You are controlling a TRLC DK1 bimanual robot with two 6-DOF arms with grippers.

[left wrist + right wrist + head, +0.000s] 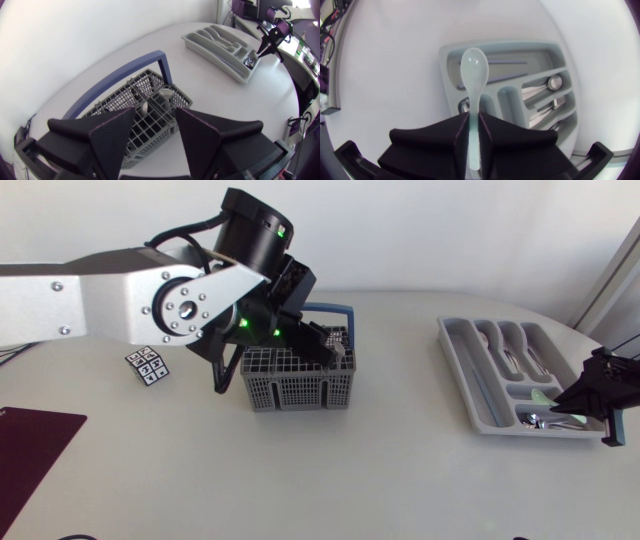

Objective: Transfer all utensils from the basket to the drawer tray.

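Observation:
The grey wire basket (295, 385) with a blue handle stands mid-table. My left gripper (322, 340) hovers just above it, open, nothing between its fingers. In the left wrist view the gripper (150, 134) looks down into the basket (120, 107), where pale utensil handles (165, 95) stick up. The grey drawer tray (470, 375) lies at the right. My right gripper (578, 402) hangs over the tray's near end, shut on a pale green spoon (541, 395). In the right wrist view the spoon (474, 70) juts from the gripper (474, 124) above the tray (450, 65), which holds cutlery (551, 84).
A small black-and-white marker cube (148, 366) lies left of the basket. A dark red mat (30, 450) covers the table's front left corner. Bare tabletop stretches between basket and tray.

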